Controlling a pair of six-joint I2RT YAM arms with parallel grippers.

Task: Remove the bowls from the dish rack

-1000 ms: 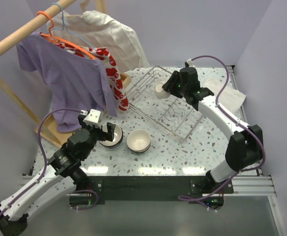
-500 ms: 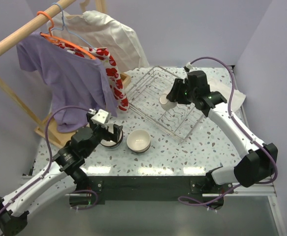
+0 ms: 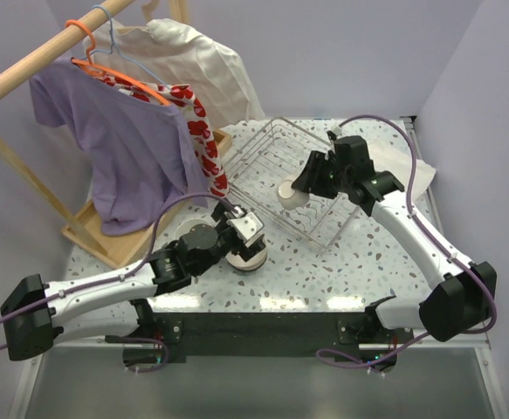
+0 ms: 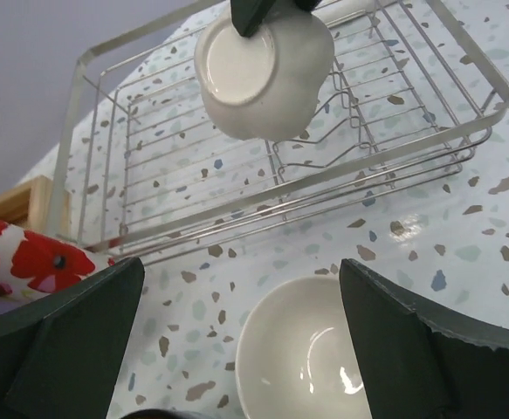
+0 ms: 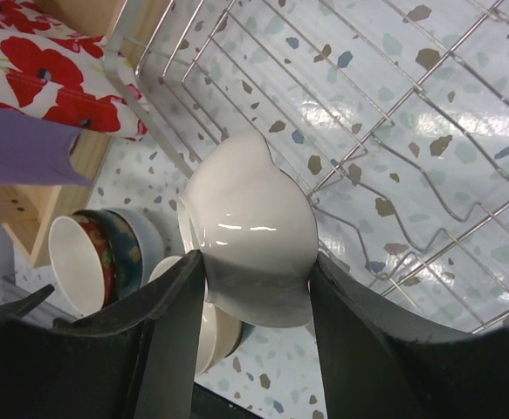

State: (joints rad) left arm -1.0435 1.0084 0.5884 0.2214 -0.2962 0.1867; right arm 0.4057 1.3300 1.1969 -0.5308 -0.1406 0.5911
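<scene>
- Pinched in the right gripper (image 5: pixel 254 262), fingers partway closed: a white bowl (image 5: pixel 250 209), tipped on its side, up above the rack (image 3: pixel 317 218).
- Spread wide and holding nothing: left gripper (image 4: pixel 241 297), over a cream bowl (image 4: pixel 302 349) on the table (image 3: pixel 359 262), near the rack.
- More bowls (image 5: pixel 106 253) stacked close by.

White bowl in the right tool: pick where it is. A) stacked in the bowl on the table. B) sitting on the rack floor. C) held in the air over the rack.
C: the right tool grips the white bowl, which hangs clear above the rack wires.
</scene>
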